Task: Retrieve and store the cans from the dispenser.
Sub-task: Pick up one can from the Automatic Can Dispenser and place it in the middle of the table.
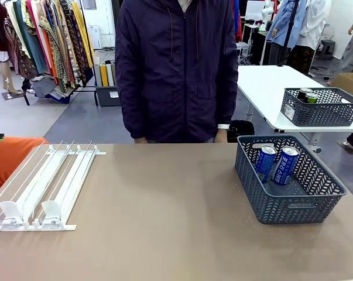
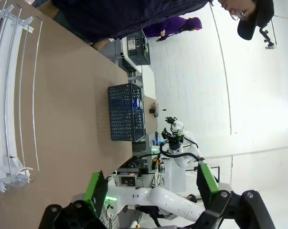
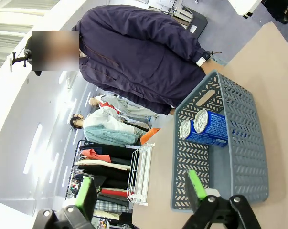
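Note:
The dispenser (image 1: pixel 44 181) lies flat at the table's left, its rails bare and two white pusher tabs at the near end. Two blue cans (image 1: pixel 265 163) (image 1: pixel 286 165) lean inside the dark grey mesh basket (image 1: pixel 281 205) at the right. The left wrist view has my left gripper (image 2: pixel 151 183) open and high above the table, near the dispenser (image 2: pixel 10 95) and far from the basket (image 2: pixel 120 114). In the right wrist view my right gripper (image 3: pixel 141 191) is open to the right of the basket (image 3: pixel 186 157), nothing between its fingers, with the blue cans (image 3: pixel 206 126) lying below and ahead.
A person in a dark jacket (image 1: pixel 176 70) stands at the far edge, hands at the table rim. An orange cloth (image 1: pixel 6 161) lies at the far left. Another mesh basket (image 1: pixel 319 106) with cans sits on a white table behind.

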`<state>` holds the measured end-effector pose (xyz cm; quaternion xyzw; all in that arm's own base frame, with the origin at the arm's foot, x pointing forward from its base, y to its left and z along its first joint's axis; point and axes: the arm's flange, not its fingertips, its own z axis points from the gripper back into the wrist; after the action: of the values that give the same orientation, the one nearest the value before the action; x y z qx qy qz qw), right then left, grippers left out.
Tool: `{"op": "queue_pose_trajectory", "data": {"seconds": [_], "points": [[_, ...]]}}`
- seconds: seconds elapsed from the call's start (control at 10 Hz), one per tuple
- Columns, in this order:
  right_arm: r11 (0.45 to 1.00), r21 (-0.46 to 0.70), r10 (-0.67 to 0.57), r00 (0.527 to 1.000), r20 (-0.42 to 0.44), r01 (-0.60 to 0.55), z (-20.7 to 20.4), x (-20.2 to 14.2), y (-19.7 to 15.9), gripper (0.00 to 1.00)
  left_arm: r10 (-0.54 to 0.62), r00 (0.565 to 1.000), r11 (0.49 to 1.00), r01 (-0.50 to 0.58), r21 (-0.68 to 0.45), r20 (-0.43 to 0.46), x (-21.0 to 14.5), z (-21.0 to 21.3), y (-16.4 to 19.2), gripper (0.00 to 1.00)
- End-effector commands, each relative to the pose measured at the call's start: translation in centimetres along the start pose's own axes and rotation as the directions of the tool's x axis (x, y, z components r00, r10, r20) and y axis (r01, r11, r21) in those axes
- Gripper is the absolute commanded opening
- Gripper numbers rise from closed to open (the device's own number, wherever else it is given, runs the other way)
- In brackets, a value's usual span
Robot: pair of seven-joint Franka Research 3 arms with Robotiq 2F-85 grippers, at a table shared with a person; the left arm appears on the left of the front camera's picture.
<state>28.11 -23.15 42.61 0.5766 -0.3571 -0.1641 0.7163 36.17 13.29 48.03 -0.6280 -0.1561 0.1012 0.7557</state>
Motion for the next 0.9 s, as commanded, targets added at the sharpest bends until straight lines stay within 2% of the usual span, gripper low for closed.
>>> {"op": "queue_pose_trajectory", "data": {"seconds": [0.0,0.8], "points": [[1.000,0.013,-0.010,1.000,0.009,0.009,-0.10,0.29,0.44,1.00,0.014,1.000,1.000,-0.014,-0.018,0.008,-0.02,-0.06,-0.35,1.00],[1.000,0.013,-0.010,1.000,0.009,0.009,-0.10,0.29,0.44,1.00,0.014,1.000,1.000,-0.014,-0.018,0.008,-0.02,-0.06,-0.35,1.00]]}}
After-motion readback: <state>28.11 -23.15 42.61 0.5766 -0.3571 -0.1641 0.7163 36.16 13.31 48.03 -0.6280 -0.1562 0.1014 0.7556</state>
